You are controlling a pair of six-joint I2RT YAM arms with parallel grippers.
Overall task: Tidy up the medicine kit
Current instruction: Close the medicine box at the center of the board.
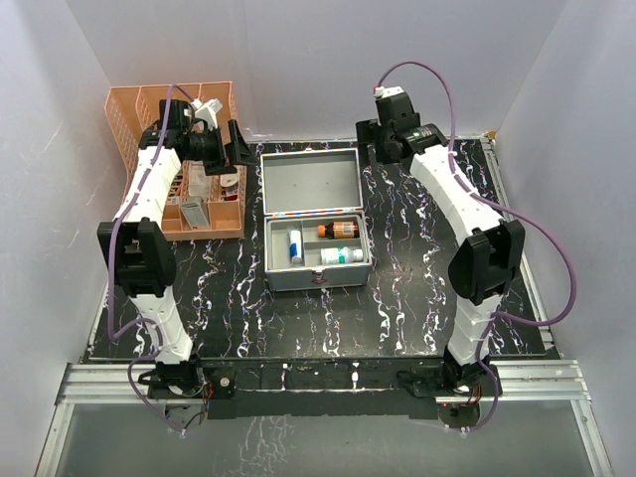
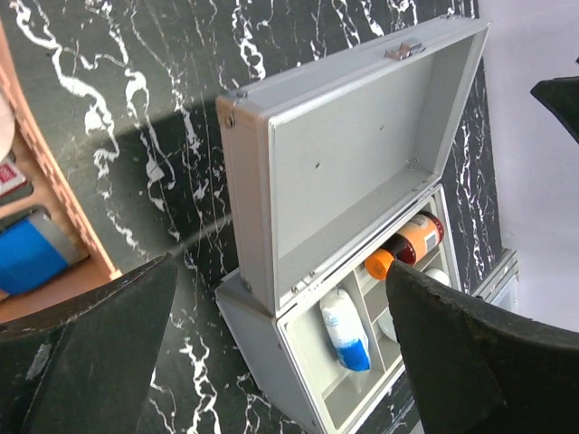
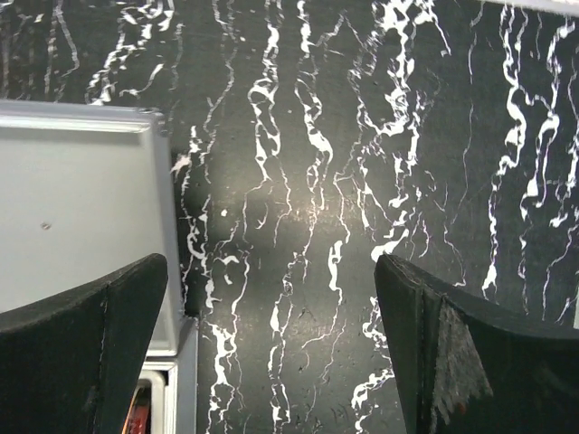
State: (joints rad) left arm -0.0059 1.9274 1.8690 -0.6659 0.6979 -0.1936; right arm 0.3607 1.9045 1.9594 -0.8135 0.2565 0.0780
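The medicine kit, a silver-grey metal case, stands at the middle of the table with its lid swung back. Its divided inside holds a white-and-blue tube, an orange-capped brown bottle and a white bottle. My left gripper hangs open and holds nothing between the orange basket and the lid's left edge. In the left wrist view the kit lies under the left gripper. My right gripper is open and holds nothing, just right of the lid, above bare table.
An orange plastic basket with dividers stands at the back left and holds several small packs, one of them blue. White walls close in the left, back and right sides. The tabletop is black marble with white veins.
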